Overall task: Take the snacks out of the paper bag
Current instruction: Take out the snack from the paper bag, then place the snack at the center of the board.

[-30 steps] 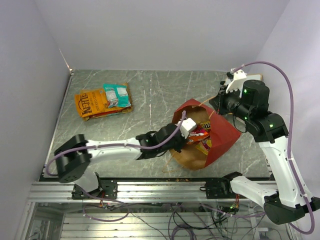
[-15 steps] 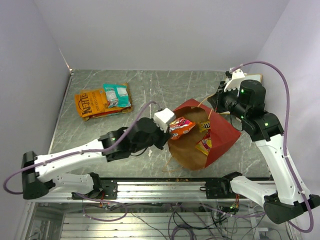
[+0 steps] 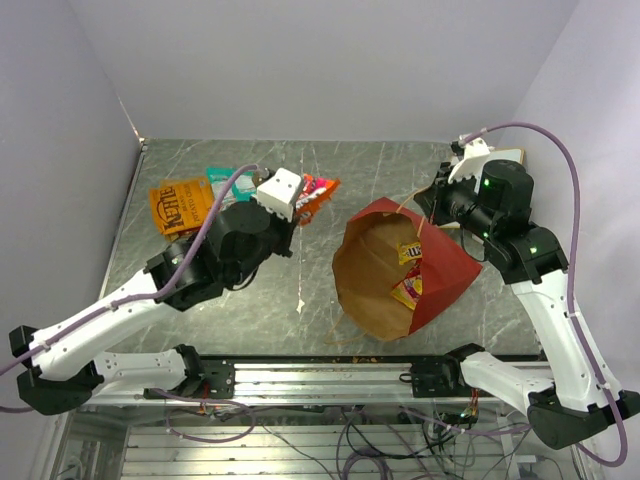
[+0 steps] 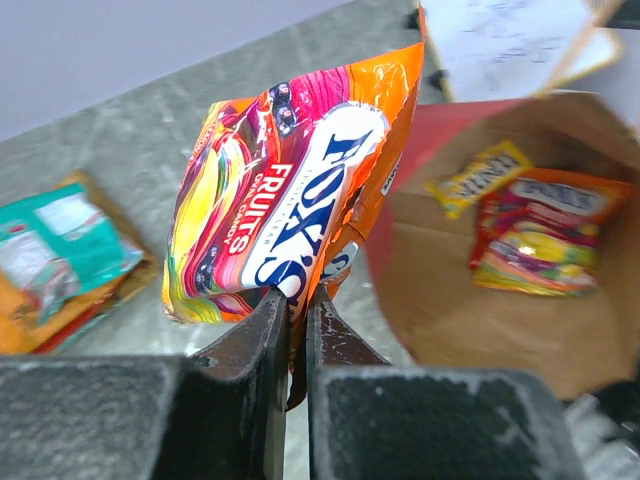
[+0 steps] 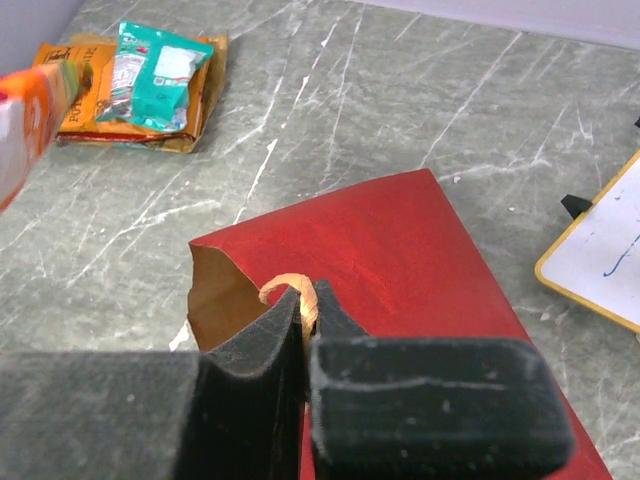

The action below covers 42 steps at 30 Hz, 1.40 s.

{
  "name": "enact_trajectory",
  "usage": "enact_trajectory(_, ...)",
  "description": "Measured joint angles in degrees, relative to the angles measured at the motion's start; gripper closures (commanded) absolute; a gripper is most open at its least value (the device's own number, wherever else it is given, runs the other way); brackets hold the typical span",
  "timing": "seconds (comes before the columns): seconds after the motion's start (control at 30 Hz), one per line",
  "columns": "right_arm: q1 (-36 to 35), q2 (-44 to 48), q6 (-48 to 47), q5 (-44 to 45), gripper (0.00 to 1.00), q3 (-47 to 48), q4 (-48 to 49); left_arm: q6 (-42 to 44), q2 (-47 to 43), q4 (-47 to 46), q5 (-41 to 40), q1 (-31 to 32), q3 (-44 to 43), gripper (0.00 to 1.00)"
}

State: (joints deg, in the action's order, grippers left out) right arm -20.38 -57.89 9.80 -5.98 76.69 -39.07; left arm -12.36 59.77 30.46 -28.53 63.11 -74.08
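Your left gripper (image 4: 297, 300) is clamped on the bottom edge of a crinkly orange-and-pink sweet packet (image 4: 290, 190), held in the air above the grey marbled table (image 3: 330, 170), between the bag and the snacks already out. Carry it on toward the flat orange chip bag (image 3: 178, 205) and the teal packet (image 5: 155, 75) lying on it at the far left. Lower the packet close to the surface before you open the jaws, so it drops flat and does not slide back.

Your right gripper (image 5: 303, 310) is closed on the thin tan twisted handle (image 5: 290, 288) of the large red paper bag (image 3: 445, 270). Hold that pinch steady: it props the brown mouth open for the next reach. A small yellow packet (image 4: 483, 175) and a red-orange packet (image 4: 545, 230) lie inside.

The held packet reads "FOX'S" in blue on white, with "FRUITS" in white. The packet in the bag shows the same white band. The chip bag's dark lettering looks like "Kettle". The yellow packet's print is too small to read.
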Motion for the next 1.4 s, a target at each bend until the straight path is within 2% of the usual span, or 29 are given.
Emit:
enact_trajectory(0.13,0.0,0.0,-1.11,-0.94,1.0,0.02,-0.24,3.28,2.32,-0.98,-2.4,-7.04,0.07,0.93)
enact_trajectory(0.27,0.0,0.02,-1.92,-2.32,1.0,0.02,-0.2,3.72,5.38,-2.93,-3.58,-16.98,0.11,0.93)
enact_trajectory(0.47,0.0,0.96,-2.03,-3.48,1.0,-0.44,0.24,-4.22,16.17,3.08,-7.43,-32.26,-9.46,0.93)
enact_trajectory(0.73,0.0,3.61,-1.99,-4.26,1.0,-2.47,0.5,-13.6,25.99,12.81,-11.02,-46.25,-16.63,0.93)
enact_trajectory(1.07,0.0,4.33,-1.99,-4.0,1.0,-2.49,0.5,-16.96,33.4,15.96,-13.92,-50.66,-16.48,0.93)
enact_trajectory(1.27,0.0,4.72,-1.68,-3.89,1.0,-2.8,0.7,-27.54,41.09,25.86,-17.25,-52.19,-23.26,0.93)
enact_trajectory(1.4,0.0,4.7,-1.46,-4.11,1.0,-2.99,0.7,-36.79,47.41,35.01,-20.09,-52.19,-31.67,0.93)
